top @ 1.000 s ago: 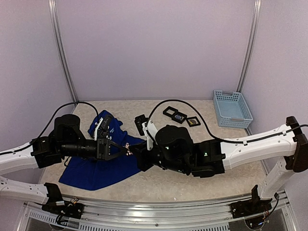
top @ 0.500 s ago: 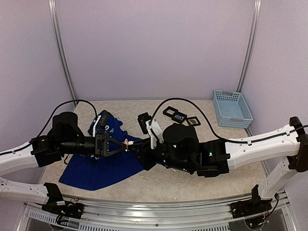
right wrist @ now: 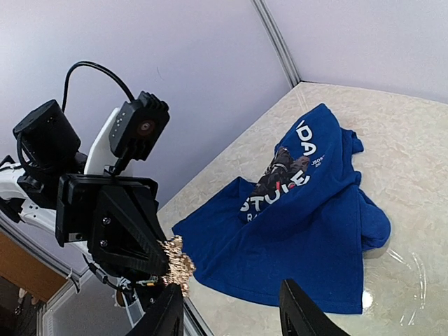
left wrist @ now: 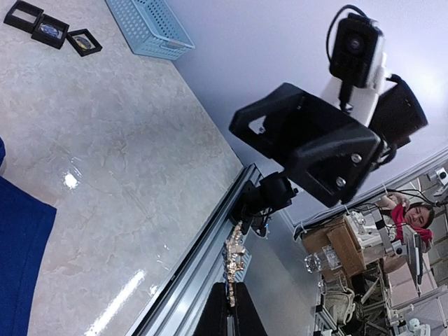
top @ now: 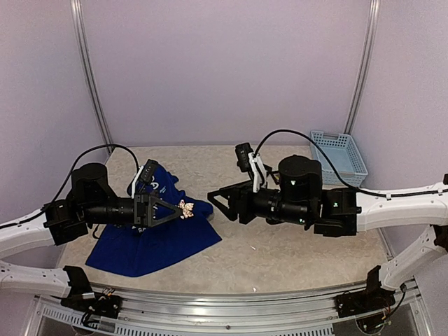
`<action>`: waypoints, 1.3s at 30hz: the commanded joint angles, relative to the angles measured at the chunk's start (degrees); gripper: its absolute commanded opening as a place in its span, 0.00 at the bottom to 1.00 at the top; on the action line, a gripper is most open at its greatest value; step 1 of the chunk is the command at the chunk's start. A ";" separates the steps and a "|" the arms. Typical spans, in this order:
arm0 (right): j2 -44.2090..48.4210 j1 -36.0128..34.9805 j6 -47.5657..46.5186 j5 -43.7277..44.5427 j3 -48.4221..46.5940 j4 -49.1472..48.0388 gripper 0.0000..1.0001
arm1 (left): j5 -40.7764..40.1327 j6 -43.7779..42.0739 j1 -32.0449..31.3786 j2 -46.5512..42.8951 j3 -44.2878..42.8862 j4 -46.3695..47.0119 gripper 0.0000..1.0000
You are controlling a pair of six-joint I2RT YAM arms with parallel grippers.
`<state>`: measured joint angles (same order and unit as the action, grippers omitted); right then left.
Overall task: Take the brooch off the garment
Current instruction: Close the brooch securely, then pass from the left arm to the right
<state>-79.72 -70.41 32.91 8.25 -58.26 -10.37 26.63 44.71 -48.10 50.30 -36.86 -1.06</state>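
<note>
The royal-blue T-shirt [top: 157, 234] with white lettering lies crumpled at the table's left; it also shows in the right wrist view [right wrist: 308, 231]. My left gripper [top: 180, 209] is shut on a gold brooch [top: 186, 207], held in the air above the shirt's right edge. The brooch sticks out of the fingertips in the left wrist view [left wrist: 233, 262] and shows in the right wrist view [right wrist: 175, 264]. My right gripper [top: 218, 203] is open and empty, facing the left one from the right, a short gap away.
A light-blue basket [top: 338, 158] stands at the back right, also in the left wrist view [left wrist: 150, 28]. Black square frames [left wrist: 52, 31] lie near it on the table. A metal rail [top: 231, 308] runs along the near table edge.
My right gripper let go, opened and drew back to the right, away from the shirt. My left gripper keeps the brooch, now clear of the cloth.
</note>
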 commanded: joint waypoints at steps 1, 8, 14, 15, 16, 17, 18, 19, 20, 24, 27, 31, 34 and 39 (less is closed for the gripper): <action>3.53 6.43 6.44 -21.44 4.10 -3.39 0.48 | 5.66 -1.01 1.11 -1.36 1.87 4.91 0.00; 1.48 8.66 11.73 -36.47 3.71 -6.21 0.49 | 11.01 -1.56 0.99 1.41 0.95 6.64 0.00; -1.83 8.61 15.23 -40.16 3.59 -12.58 0.46 | 12.99 -2.02 0.04 4.17 -0.39 7.22 0.00; -2.29 8.62 15.25 -40.28 3.33 -12.54 0.45 | 12.94 -2.21 -0.31 4.60 -0.60 7.21 0.00; -2.86 8.62 15.30 -40.67 2.99 -12.36 0.43 | 12.88 -2.36 -0.73 4.90 -0.85 7.21 0.00; -3.33 8.61 15.37 -40.84 2.76 -12.23 0.41 | 12.84 -2.49 -0.99 5.05 -1.04 7.15 0.00; -3.72 8.58 15.61 -41.00 2.87 -12.70 0.40 | 12.87 -2.60 -1.15 5.27 -1.24 7.07 0.00; -3.97 8.62 15.95 -41.17 3.15 -13.34 0.39 | 12.87 -2.71 -1.28 5.45 -1.40 7.08 0.00; -4.23 8.58 16.08 -41.10 3.16 -13.60 0.39 | 12.91 -2.81 -1.42 5.70 -1.52 7.12 0.00; -4.72 8.62 15.75 -40.86 3.30 -12.64 0.39 | 12.59 -2.87 -1.98 6.03 -1.80 6.79 0.00; -4.98 8.62 16.10 -41.38 3.50 -12.91 0.36 | 12.10 -3.01 -2.17 5.83 -1.74 6.47 0.00; -5.47 8.51 16.32 -42.05 3.31 -12.87 0.23 | 11.57 -2.93 -2.23 5.55 -1.72 6.18 0.00; -6.17 8.38 15.87 -42.22 2.72 -11.87 0.18 | 11.18 -2.87 -2.33 5.46 -1.81 5.86 0.00; -6.77 8.10 15.53 -42.31 2.33 -11.41 0.12 | 10.68 -2.88 -2.43 5.16 -1.81 5.55 0.00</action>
<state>-85.34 -62.06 48.97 -33.26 -54.68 -22.50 38.13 42.96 -50.15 55.94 -37.15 5.08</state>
